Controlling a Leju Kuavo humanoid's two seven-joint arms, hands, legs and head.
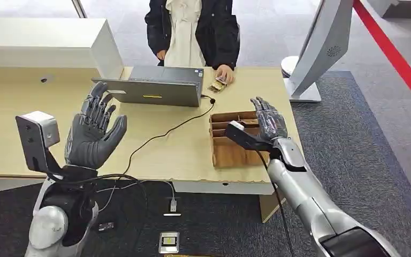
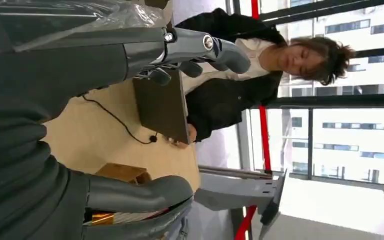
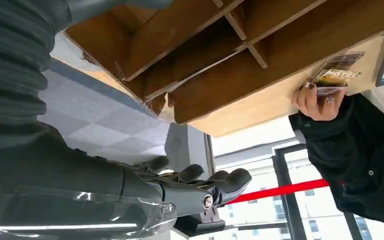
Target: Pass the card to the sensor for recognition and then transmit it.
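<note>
L hand (image 1: 93, 131): fingers apart, palm up and forward, nothing in it; raised above the near-left part of the table (image 1: 10, 139), in front of the laptop (image 1: 155, 88). Looks like a wait pose, kept off the work area.

R hand (image 1: 267, 120): fingers also spread, holding nothing, hovering over the wooden divided tray (image 1: 230, 150) at the table's right end. In the right wrist view the fingers (image 3: 215, 182) are extended, w/ the tray's partitions (image 3: 205, 55) just beyond. Placed there prob. bc the tray is where cards are kept or dropped; can't tell if any compartment has a card.

Card (image 1: 217, 85): still on the far table edge beside the laptop, under the person's hand (image 1: 226, 74); wrist view shows that hand (image 3: 316, 100) touching a small stack of cards (image 3: 336, 72). Well apart from both robot hands, so pickup/handover not yet done.

Cable (image 1: 166, 134) runs across the tabletop from the laptop. Sensor: can't say for sure which item it is; a grey standing kiosk (image 1: 318, 51) sits off the right end.
</note>
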